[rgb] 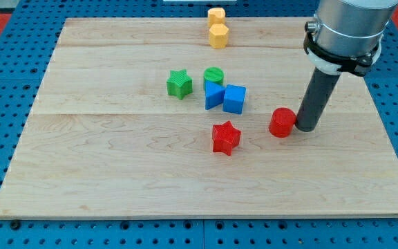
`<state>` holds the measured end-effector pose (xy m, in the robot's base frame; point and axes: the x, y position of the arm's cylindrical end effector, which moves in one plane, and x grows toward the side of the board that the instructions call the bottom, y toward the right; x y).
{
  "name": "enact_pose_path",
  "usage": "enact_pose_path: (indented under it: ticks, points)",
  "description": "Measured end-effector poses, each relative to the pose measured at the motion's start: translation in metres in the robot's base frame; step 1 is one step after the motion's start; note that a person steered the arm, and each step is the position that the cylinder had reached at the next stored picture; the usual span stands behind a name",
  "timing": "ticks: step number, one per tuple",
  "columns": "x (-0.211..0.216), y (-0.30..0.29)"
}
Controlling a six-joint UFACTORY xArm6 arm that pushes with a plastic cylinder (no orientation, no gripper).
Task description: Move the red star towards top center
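The red star [226, 137] lies on the wooden board [116, 166], a little right of centre and below the block cluster. My tip [303, 128] stands at the view's right, touching or almost touching the right side of a red cylinder [282, 122]. The red star is well to the left of my tip, with the red cylinder between them. The top centre of the board holds two yellow blocks [217, 26], one behind the other.
A cluster sits above the red star: a green star [179, 84], a green cylinder [213, 75], a blue triangular block [213, 95] and a blue cube [234, 99]. The board lies on a blue pegboard surface [5, 62].
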<state>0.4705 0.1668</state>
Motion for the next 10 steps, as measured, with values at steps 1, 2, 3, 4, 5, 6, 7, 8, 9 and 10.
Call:
enact_pose_path:
  ticks: [1,2,3,4,5,6,7,8,9,10]
  points:
    - [-0.012,0.013]
    - [0.001,0.011]
    - [0.031,-0.03]
    - [0.053,-0.073]
    - [0.053,-0.092]
    - [0.046,-0.103]
    - [0.033,-0.112]
    - [0.015,-0.123]
    - [-0.001,-0.15]
    - [-0.001,-0.242]
